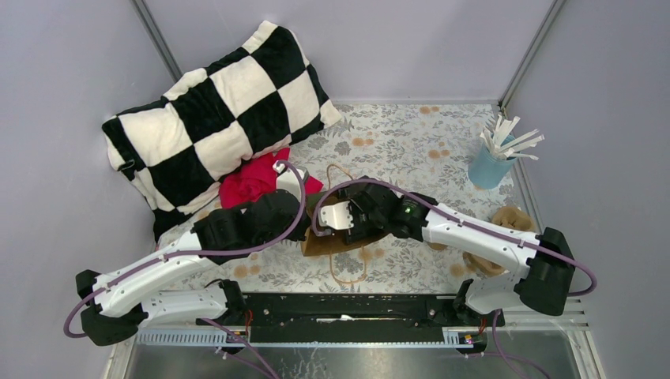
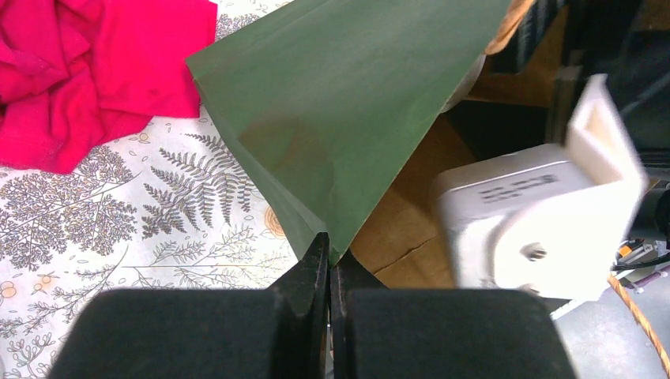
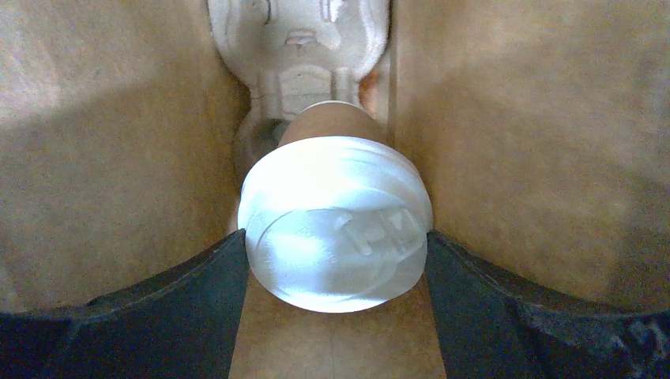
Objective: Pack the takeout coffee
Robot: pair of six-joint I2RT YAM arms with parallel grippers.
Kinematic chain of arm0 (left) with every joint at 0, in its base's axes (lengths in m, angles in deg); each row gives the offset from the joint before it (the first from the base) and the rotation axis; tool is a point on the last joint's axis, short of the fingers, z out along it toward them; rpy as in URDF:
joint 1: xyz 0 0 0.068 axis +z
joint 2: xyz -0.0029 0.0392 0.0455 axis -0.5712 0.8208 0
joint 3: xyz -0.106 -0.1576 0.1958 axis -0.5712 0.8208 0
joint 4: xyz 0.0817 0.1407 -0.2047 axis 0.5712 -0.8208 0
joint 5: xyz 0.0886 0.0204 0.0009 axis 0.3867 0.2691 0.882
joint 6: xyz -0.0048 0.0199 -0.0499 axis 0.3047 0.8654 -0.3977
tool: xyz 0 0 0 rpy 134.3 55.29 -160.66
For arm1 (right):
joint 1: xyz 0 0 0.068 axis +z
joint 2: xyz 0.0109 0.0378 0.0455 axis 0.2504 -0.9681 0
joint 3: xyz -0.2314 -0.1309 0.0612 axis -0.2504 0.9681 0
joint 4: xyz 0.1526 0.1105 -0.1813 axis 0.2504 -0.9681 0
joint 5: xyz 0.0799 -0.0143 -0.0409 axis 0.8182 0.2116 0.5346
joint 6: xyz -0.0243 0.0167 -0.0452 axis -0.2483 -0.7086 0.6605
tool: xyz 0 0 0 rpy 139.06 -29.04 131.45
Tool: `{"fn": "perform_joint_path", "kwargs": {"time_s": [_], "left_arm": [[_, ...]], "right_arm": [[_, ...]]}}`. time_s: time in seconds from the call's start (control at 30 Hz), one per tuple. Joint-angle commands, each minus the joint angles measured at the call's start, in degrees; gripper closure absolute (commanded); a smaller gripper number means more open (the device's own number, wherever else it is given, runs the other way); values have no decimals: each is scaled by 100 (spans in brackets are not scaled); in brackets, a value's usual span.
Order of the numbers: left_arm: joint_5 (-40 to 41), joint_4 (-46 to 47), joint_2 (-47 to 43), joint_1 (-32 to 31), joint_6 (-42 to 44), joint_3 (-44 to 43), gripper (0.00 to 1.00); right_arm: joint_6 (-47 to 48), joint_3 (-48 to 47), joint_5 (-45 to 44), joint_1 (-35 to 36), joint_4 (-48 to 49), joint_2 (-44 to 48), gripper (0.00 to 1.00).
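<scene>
The takeout coffee, a brown paper cup (image 3: 328,122) with a white lid (image 3: 336,221), is held inside a paper bag whose brown inner walls (image 3: 111,158) surround it. My right gripper (image 3: 336,245) is shut on the lid, with one finger (image 3: 197,292) pressing on each side. A pale molded cup carrier (image 3: 300,47) lies deeper in the bag, just beyond the cup. My left gripper (image 2: 329,253) is shut on the edge of the bag's green outside (image 2: 340,103) and holds the mouth up. In the top view the bag (image 1: 328,241) lies mid-table with both grippers at it.
A checkered pillow (image 1: 213,118) leans at the back left. A red cloth (image 1: 253,185) lies beside the bag. A blue cup of white sticks (image 1: 494,162) stands at the back right. Brown paper items (image 1: 513,217) sit by the right arm. The bag's cord handle (image 1: 348,272) lies toward the arm bases.
</scene>
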Motion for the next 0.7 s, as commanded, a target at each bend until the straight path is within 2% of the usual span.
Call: {"fn": "perform_joint_path", "kwargs": {"time_s": [0.0, 0.33, 0.67], "left_arm": [[-13, -83, 7, -18, 97, -3, 100], [-1, -136, 62, -18, 125, -105, 100], [-22, -156, 189, -18, 322, -248, 100]], "right_arm": [[-215, -596, 222, -49, -379, 325, 32], [-174, -252, -432, -52, -518, 203, 32], [-149, -96, -173, -77, 100, -15, 32]]}}
